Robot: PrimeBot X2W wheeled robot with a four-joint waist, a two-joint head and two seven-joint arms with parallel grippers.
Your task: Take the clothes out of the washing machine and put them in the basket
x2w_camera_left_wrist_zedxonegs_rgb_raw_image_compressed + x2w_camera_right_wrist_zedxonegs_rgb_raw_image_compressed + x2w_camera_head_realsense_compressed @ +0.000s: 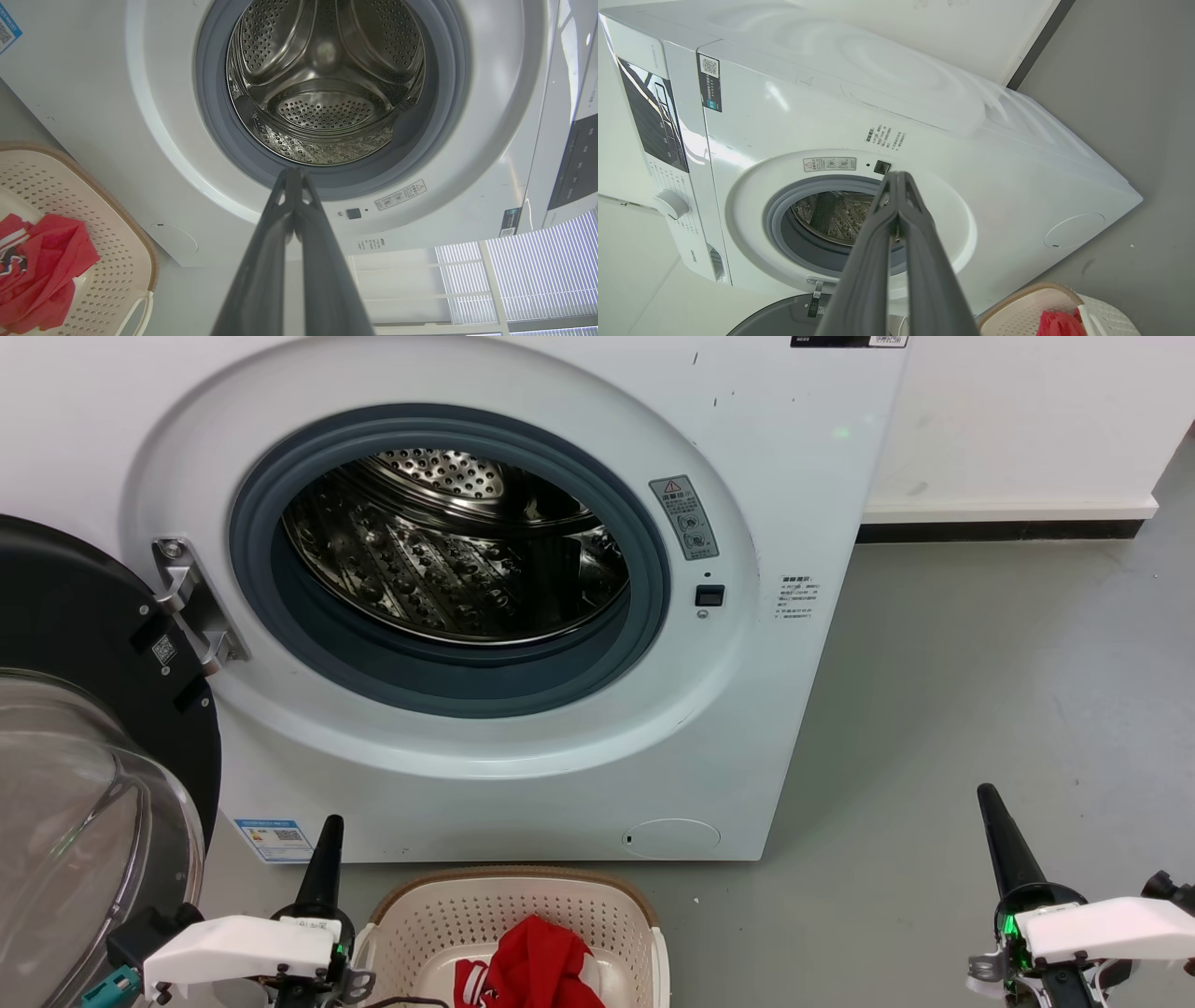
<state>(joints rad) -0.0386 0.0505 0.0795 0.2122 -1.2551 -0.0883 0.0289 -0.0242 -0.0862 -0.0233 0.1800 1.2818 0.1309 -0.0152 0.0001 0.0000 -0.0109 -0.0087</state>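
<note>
Left gripper (331, 831) and right gripper (988, 800) both pinch closed on nothing, at 7 and 5 o'clock in the head view. Crumpled red clothes (537, 966) lie in the perforated cream basket (509, 876) at 6 o'clock. Beyond, the white washing machine (794, 476) shows its round grey gasket (448, 691) and dimpled steel drum (439, 579), with its glass door (65, 616) open at 9 o'clock.

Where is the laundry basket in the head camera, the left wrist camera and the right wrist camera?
Head view: basket at the bottom centre, on the floor in front of the washing machine.
Left wrist view: basket at the lower left edge, cut off by the frame.
Right wrist view: basket in the bottom right corner, partly cut off.
Shared landmark: the small black latch socket on the machine's front.
</note>
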